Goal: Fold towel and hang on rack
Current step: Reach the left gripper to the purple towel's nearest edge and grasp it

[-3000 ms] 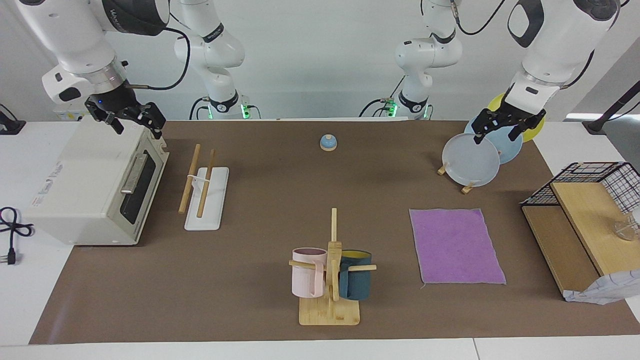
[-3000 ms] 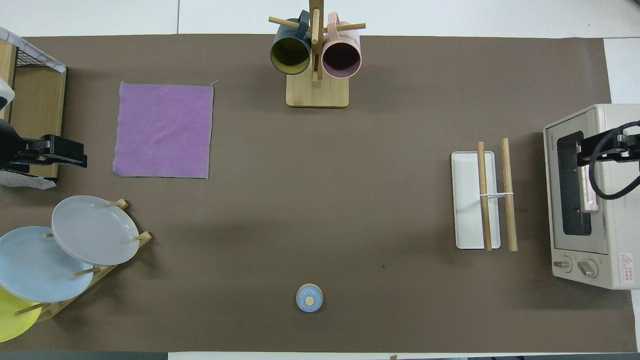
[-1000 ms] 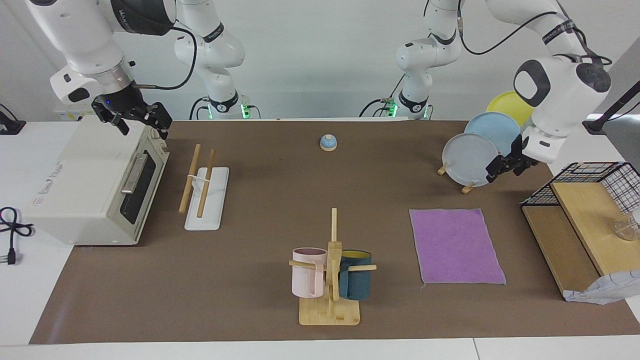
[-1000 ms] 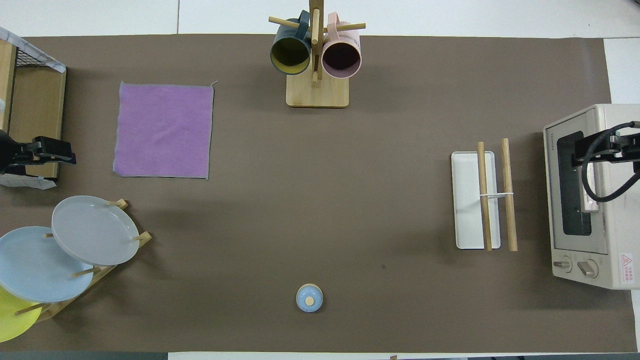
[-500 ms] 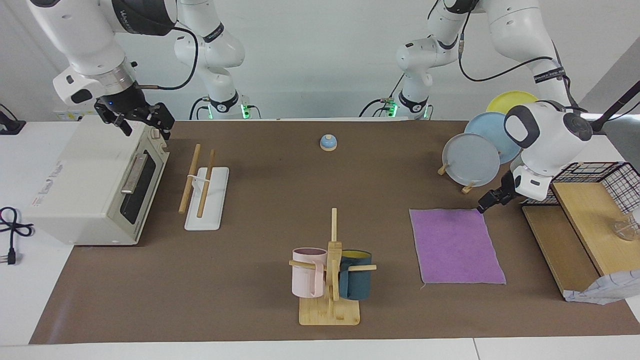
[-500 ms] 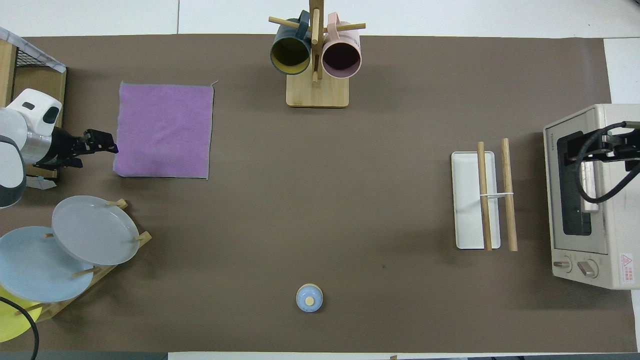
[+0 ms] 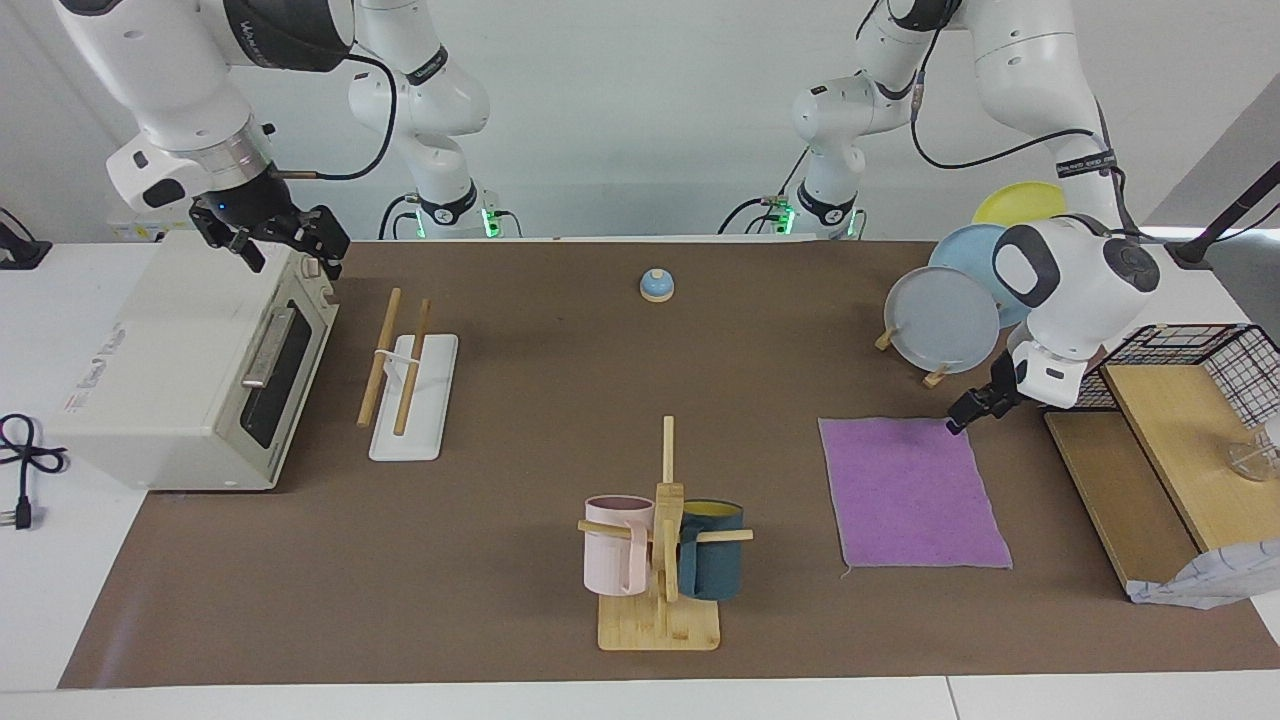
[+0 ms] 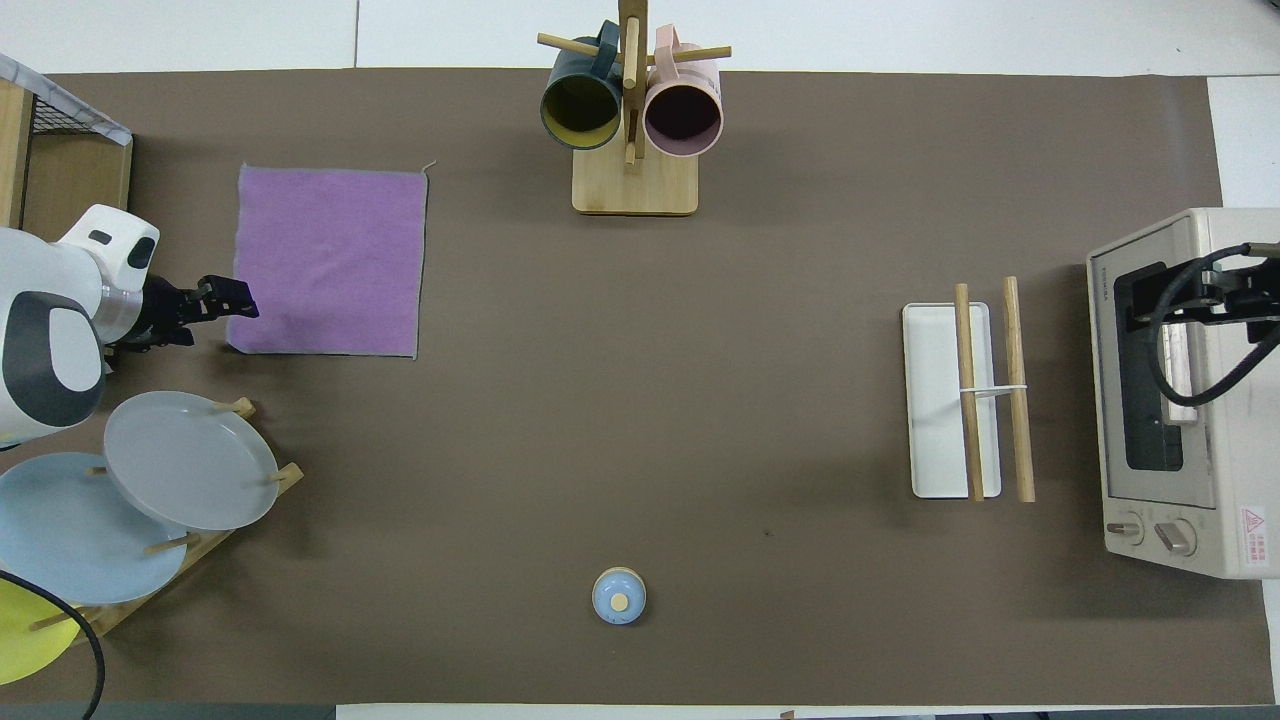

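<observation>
Your left gripper [image 7: 962, 413] sits low at the corner of the towel [image 7: 912, 492] nearest the robots, on the left arm's end of the tabletop [image 7: 540, 400]. Its jaws are seen edge-on; they appear spread, with nothing pinched between them, and you cannot tell whether a tip touches the cloth. The towel lies flat and unfolded, purple face up, and stretches away from those jaws toward the mug tree [image 7: 662, 560]. Just beside the jaws, nearer the robots, stands the plate stand [image 7: 940, 320] with its grey, blue and yellow plates.

Your right gripper [image 7: 285, 245] hangs over the top edge of the toaster oven [image 7: 190, 370], its jaws spread and empty. The rack [image 7: 410, 385] lies on the tabletop just beside the oven, below and off to the side of those jaws, with both wooden rods bare and well apart from the towel.
</observation>
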`<state>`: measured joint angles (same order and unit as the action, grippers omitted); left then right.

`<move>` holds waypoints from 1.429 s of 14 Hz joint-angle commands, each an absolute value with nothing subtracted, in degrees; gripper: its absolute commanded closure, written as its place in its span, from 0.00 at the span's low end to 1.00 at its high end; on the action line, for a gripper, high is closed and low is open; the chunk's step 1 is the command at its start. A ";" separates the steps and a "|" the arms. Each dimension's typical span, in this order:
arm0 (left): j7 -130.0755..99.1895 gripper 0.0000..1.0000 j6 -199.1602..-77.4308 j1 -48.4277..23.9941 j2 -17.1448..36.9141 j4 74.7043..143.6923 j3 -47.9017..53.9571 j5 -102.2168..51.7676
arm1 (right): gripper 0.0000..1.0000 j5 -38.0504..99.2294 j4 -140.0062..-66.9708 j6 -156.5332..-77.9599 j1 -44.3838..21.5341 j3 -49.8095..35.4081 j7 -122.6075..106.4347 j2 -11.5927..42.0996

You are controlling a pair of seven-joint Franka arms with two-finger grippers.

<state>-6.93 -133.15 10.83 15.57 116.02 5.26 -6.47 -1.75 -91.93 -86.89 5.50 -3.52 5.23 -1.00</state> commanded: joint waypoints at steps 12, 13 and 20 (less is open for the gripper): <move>-9.32 0.61 -133.59 12.39 16.87 116.89 5.63 -9.23 | 0.00 -0.70 -93.25 -88.15 5.80 -3.69 5.19 -1.76; -9.32 0.68 -133.59 12.39 16.79 116.98 5.63 -9.23 | 0.00 -0.70 -93.25 -88.15 5.80 -3.60 5.19 -1.76; -9.32 1.00 -132.81 12.66 16.79 116.89 5.63 -9.23 | 0.00 -0.44 -93.25 -88.33 5.80 -3.60 5.19 -1.76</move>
<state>-9.24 -133.65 12.11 17.17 116.26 5.21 -8.29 -1.46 -91.94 -86.90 5.50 -3.52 5.23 -1.00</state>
